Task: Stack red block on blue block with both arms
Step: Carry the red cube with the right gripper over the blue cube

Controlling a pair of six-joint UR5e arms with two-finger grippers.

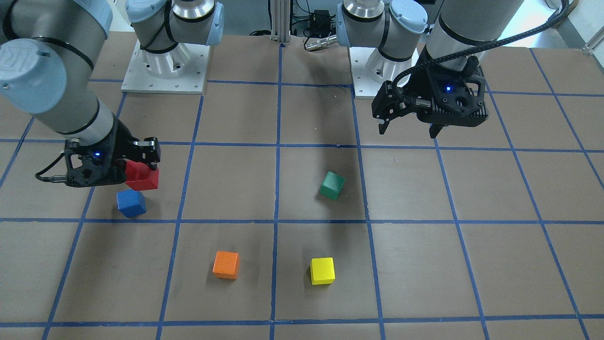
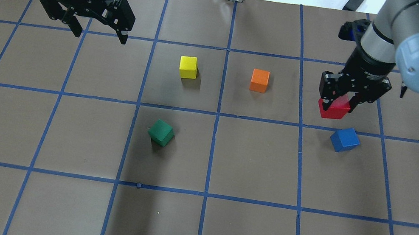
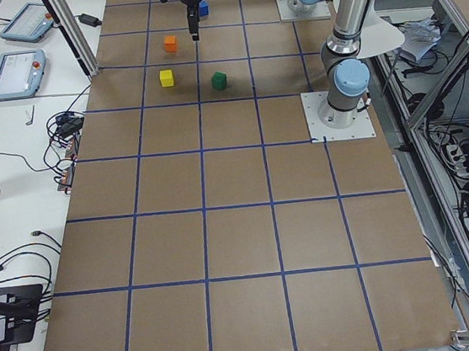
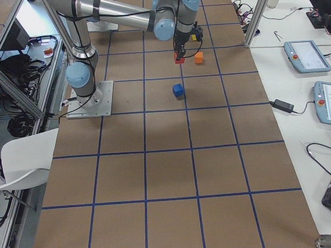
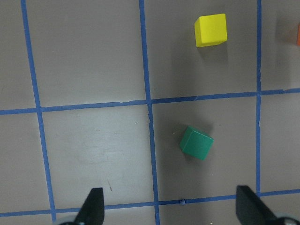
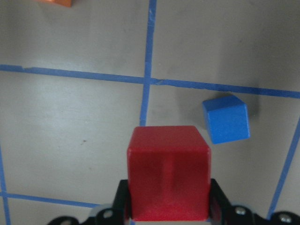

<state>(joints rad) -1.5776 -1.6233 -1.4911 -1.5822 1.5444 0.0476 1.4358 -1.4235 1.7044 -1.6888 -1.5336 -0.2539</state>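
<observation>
Grip: right gripper (image 2: 337, 105) clenched on red block (image 2: 334, 108), pads flat on two opposite faces, seemingly lifted clear of table (image 2: 253, 164). Blue block (image 2: 345, 139) on table just beside, not yet underneath, skewed to grid lines. Likely light, rigid, matte — unlikely to slip or break. Best held mid-face, square. Left gripper (image 2: 100, 35) spread wide, empty — well apart.

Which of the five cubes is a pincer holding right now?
The red block, clamped in the right pincer; the blue block, green cube, orange cube and yellow cube lie free on the table.
</observation>
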